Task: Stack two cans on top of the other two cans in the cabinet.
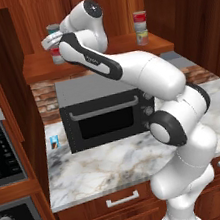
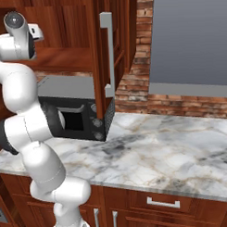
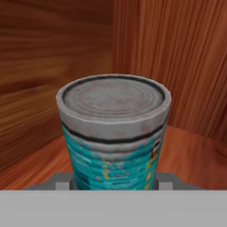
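- Teal-labelled can (image 3: 113,137) fills the hand view, upright, with the cabinet (image 3: 53,53) panels behind it; it looks rigid and light, its smooth wall likely slippery, so a hold across the mid-label seems best.
- Gripper (image 1: 52,40) is clenched on that can, at the shelf's far left, above a red-and-white can (image 1: 56,56).
- Right stack (image 1: 141,27): two cans already one on the other.
- Arm reaches up and left over the microwave (image 1: 107,112), wrist roughly level.
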Controlling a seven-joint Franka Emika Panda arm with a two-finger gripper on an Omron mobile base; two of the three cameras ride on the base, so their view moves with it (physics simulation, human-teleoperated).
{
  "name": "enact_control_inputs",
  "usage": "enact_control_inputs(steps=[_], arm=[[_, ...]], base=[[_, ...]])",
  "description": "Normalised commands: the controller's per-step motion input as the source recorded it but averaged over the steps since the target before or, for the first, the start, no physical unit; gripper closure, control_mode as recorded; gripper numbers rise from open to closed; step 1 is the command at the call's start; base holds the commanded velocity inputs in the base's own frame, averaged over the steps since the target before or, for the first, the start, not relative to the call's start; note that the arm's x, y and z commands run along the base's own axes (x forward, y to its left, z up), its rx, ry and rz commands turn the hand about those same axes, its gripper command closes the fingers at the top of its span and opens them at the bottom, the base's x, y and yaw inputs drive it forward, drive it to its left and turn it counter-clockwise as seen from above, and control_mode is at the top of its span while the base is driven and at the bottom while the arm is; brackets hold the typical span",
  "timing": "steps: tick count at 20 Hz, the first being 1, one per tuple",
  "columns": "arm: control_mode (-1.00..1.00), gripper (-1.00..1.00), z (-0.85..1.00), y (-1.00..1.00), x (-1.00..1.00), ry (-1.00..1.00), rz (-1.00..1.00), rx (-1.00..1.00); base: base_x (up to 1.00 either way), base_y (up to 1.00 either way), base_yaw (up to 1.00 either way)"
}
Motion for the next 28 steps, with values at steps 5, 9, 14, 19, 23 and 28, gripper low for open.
enact_control_inputs(steps=[5,9,14,19,23,28], arm=[[-1.0,1.0,0.04,0.0,0.09,0.01,0.0,0.0],[-1.0,1.0,0.01,0.0,0.17,0.05,0.0,0.0],[-1.0,1.0,0.0,0.0,0.2,0.06,0.0,0.0],[-1.0,1.0,0.0,0.0,0.07,0.07,0.0,0.0],[-1.0,1.0,0.0,0.0,0.0,0.01,0.0,0.0],[-1.0,1.0,-0.09,0.01,0.0,0.03,0.0,0.0]], base=[[0.0,0.0,0.0],[0.0,0.0,0.0],[0.0,0.0,0.0],[0.0,0.0,0.0],[0.0,0.0,0.0],[0.0,0.0,0.0]])
